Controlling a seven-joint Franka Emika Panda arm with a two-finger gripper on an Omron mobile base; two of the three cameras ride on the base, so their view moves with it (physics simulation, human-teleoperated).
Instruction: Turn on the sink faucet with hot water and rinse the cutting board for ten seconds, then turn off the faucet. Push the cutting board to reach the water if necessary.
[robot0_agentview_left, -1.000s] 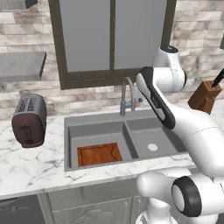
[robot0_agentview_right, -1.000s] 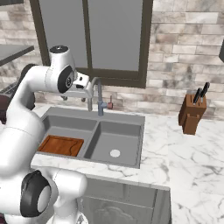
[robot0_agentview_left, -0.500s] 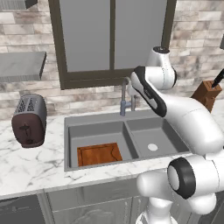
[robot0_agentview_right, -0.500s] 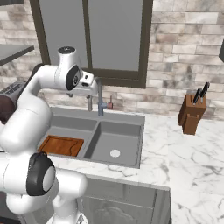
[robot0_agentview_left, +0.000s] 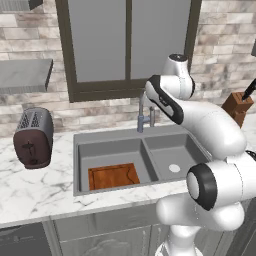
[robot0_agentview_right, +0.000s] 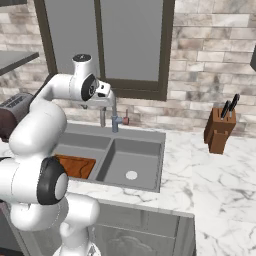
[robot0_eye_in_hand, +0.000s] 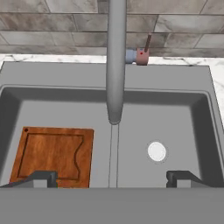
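The grey gooseneck sink faucet (robot0_eye_in_hand: 116, 65) hangs over the sink's divider, its spout end above the middle, and no water runs from it. Its small reddish lever (robot0_eye_in_hand: 142, 56) sticks out at the base, to the right in the hand view. The reddish-brown cutting board (robot0_eye_in_hand: 52, 153) lies flat in the left basin of the grey sink (robot0_eye_in_hand: 43, 74), left of the spout. My gripper (robot0_eye_in_hand: 111, 179) hovers above the sink in front of the faucet, open and empty. From the right base view, the gripper (robot0_agentview_right: 104, 95) is level with the faucet's (robot0_agentview_right: 114, 115) arch.
A dark toaster (robot0_agentview_left: 32, 137) stands on the marble counter left of the sink. A brown knife block (robot0_agentview_right: 220, 130) stands on the counter to the right. The round drain (robot0_eye_in_hand: 156, 151) is in the right basin. A window and brick wall close the back.
The arm has turned at the elbow and the hand has shifted slightly closer over the faucet. The jaws have stayed open as they were. The cutting board has not moved.
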